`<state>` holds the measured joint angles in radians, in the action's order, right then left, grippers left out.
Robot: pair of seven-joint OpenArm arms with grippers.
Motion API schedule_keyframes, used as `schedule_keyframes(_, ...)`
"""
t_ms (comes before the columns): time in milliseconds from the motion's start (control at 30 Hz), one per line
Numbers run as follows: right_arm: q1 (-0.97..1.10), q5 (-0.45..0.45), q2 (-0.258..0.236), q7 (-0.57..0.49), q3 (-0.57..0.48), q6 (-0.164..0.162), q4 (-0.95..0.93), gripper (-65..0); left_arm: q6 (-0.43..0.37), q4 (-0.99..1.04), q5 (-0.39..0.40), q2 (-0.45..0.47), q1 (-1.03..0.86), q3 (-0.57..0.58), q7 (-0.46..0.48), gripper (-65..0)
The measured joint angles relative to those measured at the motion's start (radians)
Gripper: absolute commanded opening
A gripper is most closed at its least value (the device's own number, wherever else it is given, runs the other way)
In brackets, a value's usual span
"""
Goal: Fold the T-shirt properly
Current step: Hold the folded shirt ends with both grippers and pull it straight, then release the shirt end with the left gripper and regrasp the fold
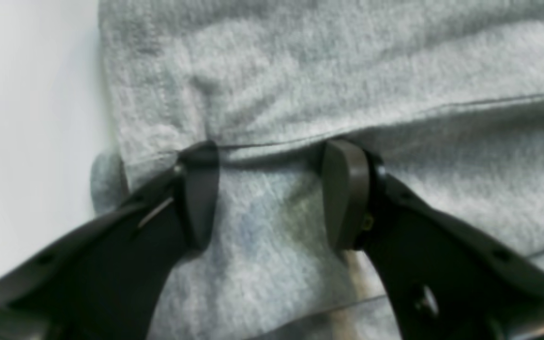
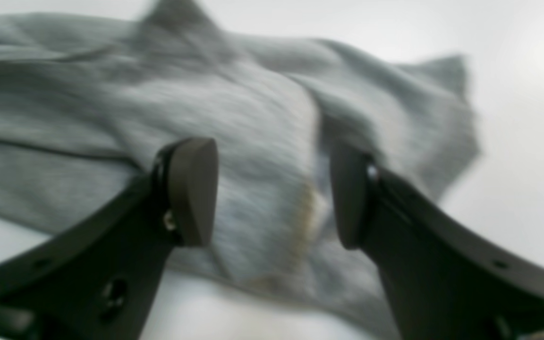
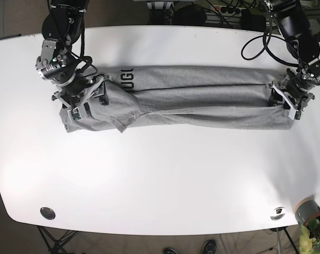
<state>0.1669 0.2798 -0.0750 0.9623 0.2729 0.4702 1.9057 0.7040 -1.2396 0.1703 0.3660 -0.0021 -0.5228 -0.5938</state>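
Both arms are black with silver metal joints and looped black cables; the matte black curved fingers (image 1: 343, 193) carry small screws.

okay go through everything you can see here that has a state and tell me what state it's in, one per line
T-shirt: gray, folded lengthwise into a long band across the table, end near the right arm rumpled.
Left claw: open, fingers straddling a fold edge of the shirt.
Right claw: open, over the bunched end of the shirt.
Table: white, shirt lying on it.
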Motion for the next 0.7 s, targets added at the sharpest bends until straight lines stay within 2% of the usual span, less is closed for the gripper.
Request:
schedule_keyframes(200, -0.043, -0.007, -0.002, -0.003, -0.045, -0.006, -0.151, -28.7, -0.004, -0.010, -0.005, -0.001, 0.027, -0.003, -0.007, -33.2)
schedule_keyframes(333, -0.064, -0.011, -0.005, -0.070, -0.046, -0.010, -0.252, -28.7, -0.004, -0.090, -0.004, -0.004, 0.027, -0.004, -0.012, -33.2)
schedule_keyframes(533, -0.067, 0.005, -0.012, -0.121, -0.047, -0.006, -0.299, -28.7, -0.001, -0.238, 0.023, -0.006, 0.033, -0.040, -0.140, -32.1)
schedule_keyframes(600, -0.067, 0.005, -0.011, -0.122, -0.046, -0.006, -0.299, -28.7, 0.000, -0.269, 0.072, -0.011, 0.032, -0.090, -0.187, -27.9)
schedule_keyframes(700, -0.066, 0.005, -0.011, -0.122, -0.046, -0.006, -0.299, -28.7, -0.004, -0.273, 0.148, -0.002, 0.043, -0.166, -0.278, -18.2)
